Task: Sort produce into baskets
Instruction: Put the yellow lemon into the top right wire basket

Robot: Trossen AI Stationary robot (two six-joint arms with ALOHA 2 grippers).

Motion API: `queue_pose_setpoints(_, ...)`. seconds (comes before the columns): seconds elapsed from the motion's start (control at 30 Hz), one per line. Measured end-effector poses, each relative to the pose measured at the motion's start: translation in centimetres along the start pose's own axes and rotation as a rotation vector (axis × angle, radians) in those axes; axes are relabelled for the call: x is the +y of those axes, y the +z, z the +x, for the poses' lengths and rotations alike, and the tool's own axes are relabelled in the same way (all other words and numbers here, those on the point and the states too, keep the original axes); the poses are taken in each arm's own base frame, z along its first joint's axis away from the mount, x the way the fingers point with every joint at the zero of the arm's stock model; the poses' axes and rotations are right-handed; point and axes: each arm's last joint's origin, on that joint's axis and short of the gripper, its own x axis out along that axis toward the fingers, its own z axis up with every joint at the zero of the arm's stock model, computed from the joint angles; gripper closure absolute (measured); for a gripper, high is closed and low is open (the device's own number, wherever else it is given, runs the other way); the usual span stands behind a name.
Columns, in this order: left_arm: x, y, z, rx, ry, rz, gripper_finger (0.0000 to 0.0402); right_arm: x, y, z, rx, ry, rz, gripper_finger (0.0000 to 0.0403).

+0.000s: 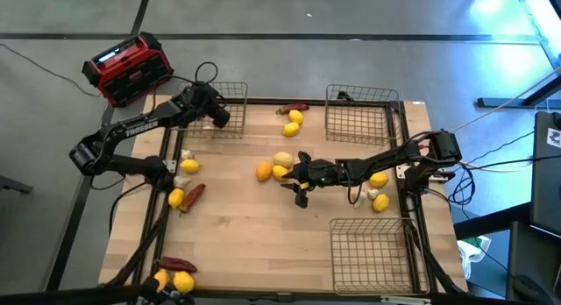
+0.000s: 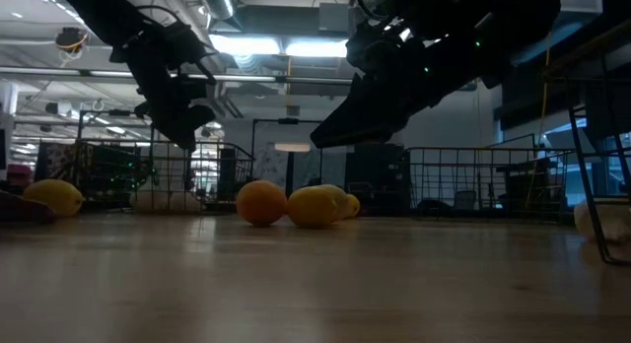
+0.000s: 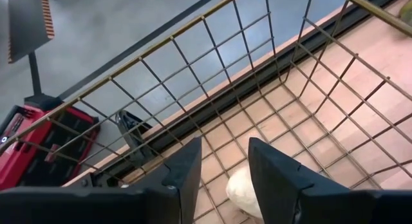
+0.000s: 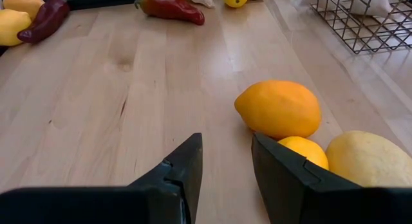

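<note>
Grey wire basket (image 1: 224,109) at the worktop's far-left corner has the left pincer (image 3: 222,176) over it, fingers parted with nothing between them. A whitish bulb (image 3: 243,192) lies on the basket floor just under the tips, partly hidden by one finger.

Right pincer (image 4: 225,169) sits mid-worktop, fingers a little apart and empty, just beside a cluster of an orange fruit (image 4: 278,109) and two yellow fruits (image 4: 368,158). The nearer yellow one is mostly hidden behind a finger.

Second basket (image 1: 359,114) is at the far edge toward the right, third basket (image 1: 370,255) at the near-right corner; contents are hard to make out from above.

Loose produce:
- yellow fruits (image 1: 292,123) and a red pepper (image 1: 294,106) at the far edge between the two far baskets
- yellow fruits, whitish bulbs and a red pepper (image 1: 192,195) along the left edge, partly under the left arm
- more at the near-left corner (image 1: 174,275)
- two yellow fruits (image 1: 379,202) and bulbs near the right edge, partly behind the right arm

Red and black box (image 1: 128,68) sits on the floor off the far-left corner. Low view is dim, both pincers only dark shapes.
</note>
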Motion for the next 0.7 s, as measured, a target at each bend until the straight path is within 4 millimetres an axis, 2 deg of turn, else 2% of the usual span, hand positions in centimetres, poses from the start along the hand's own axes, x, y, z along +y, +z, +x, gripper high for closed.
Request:
queue_pose_setpoints(0.33, -0.2, 0.0, -0.3, -0.01, -0.024, 0.009, 0.0279, 0.0, 0.0, 0.0, 0.0, 0.0, 0.0, 0.0269)
queue_pose_setpoints(0.5, -0.8, 0.6, -1.5, -0.086, -0.084, -0.002, 0.0279, 0.0, 0.0, 0.0, 0.0, 0.0, 0.0, 0.0269)
queue_pose_setpoints(0.7, -1.2, 0.2, -3.4, -0.104, -0.121, 0.027, 0.0279, 0.0, 0.0, 0.0, 0.0, 0.0, 0.0, 0.0269)
